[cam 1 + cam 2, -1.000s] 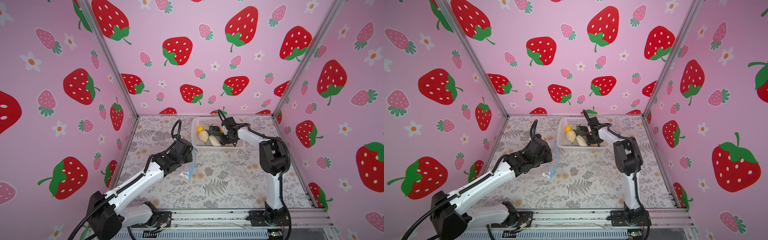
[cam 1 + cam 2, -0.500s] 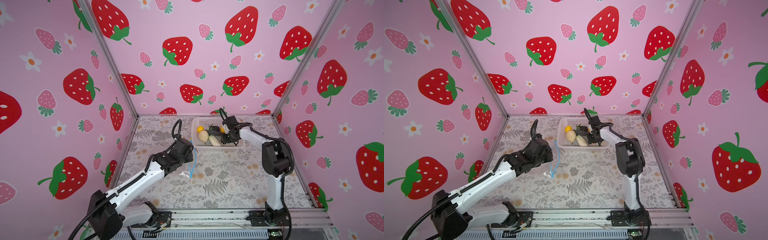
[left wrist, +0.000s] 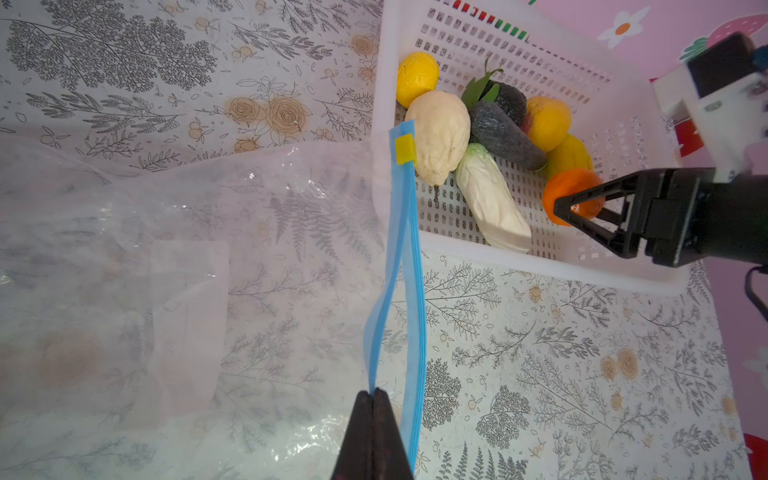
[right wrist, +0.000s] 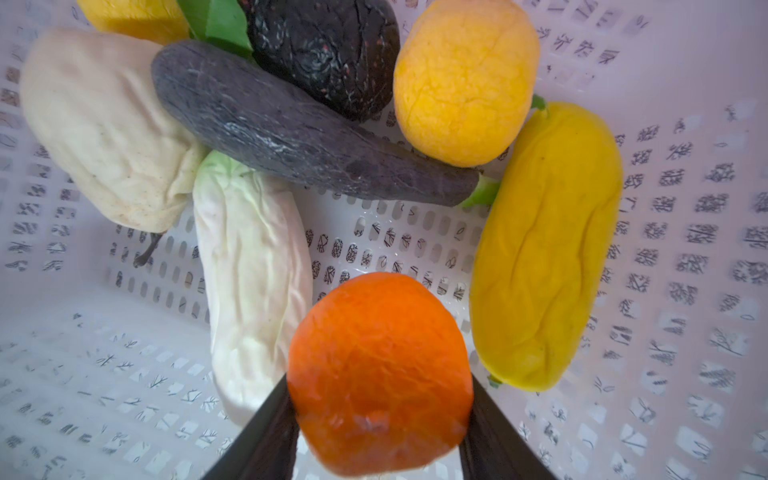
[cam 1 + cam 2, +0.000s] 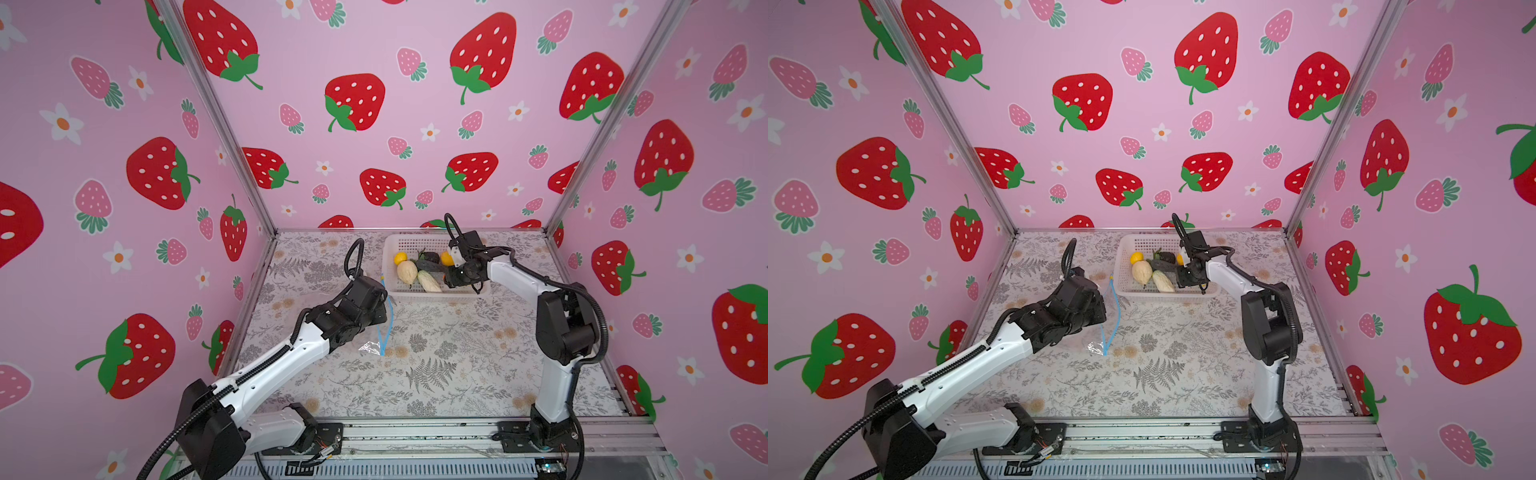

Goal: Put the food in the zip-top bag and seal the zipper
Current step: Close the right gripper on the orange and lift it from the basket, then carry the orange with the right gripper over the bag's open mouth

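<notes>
Right wrist: right tool [image 4: 380, 382] grips orange fruit [image 4: 376, 357]; left tool [image 3: 372, 397] pinches zipper [image 3: 405, 249], seemingly one lip.

Light-blue zipper [image 3: 409, 249], orange fruit [image 4: 380, 374], white perforated basket [image 3: 519, 266].

In the left wrist view, the zip-top bag [image 3: 187, 249] on the left is seen as clear, crinkled, glossy plastic film with a smooth light-blue plastic zipper [image 3: 404, 208], the basket [image 3: 540, 266] at upper right as matt white perforated plastic, and the table cover [image 3: 540, 374] at lower right as a smooth printed sheet. In the right wrist view, the food [image 4: 465, 83] is given a matt, wrinkled skin, finely creased on the orange piece [image 4: 378, 374] at lower centre, cracked and rough on the dark purple piece [image 4: 291, 137] at upper centre. In a top view, brushed metal is shown on the frame rail [image 5: 415, 432] along the bottom.
</notes>
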Available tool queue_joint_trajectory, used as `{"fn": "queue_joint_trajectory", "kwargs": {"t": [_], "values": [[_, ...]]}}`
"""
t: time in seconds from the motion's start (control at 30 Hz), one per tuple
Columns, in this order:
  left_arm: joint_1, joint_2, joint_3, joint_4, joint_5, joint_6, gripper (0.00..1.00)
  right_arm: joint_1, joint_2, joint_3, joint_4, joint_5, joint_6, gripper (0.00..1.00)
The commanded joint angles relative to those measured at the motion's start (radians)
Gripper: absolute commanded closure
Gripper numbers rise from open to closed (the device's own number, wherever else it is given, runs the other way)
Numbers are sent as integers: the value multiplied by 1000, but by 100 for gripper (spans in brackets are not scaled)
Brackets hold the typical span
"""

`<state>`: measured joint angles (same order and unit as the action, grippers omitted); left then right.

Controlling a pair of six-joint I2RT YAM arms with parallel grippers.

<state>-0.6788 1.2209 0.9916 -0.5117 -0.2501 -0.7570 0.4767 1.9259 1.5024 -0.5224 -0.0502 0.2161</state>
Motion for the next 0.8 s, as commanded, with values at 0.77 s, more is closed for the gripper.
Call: {"fn": "queue_joint_trajectory", "kwargs": {"t": [0.77], "values": [[-2, 18, 54, 16, -2, -15, 100, 155, -456, -460, 510, -431, -18, 58]]}}
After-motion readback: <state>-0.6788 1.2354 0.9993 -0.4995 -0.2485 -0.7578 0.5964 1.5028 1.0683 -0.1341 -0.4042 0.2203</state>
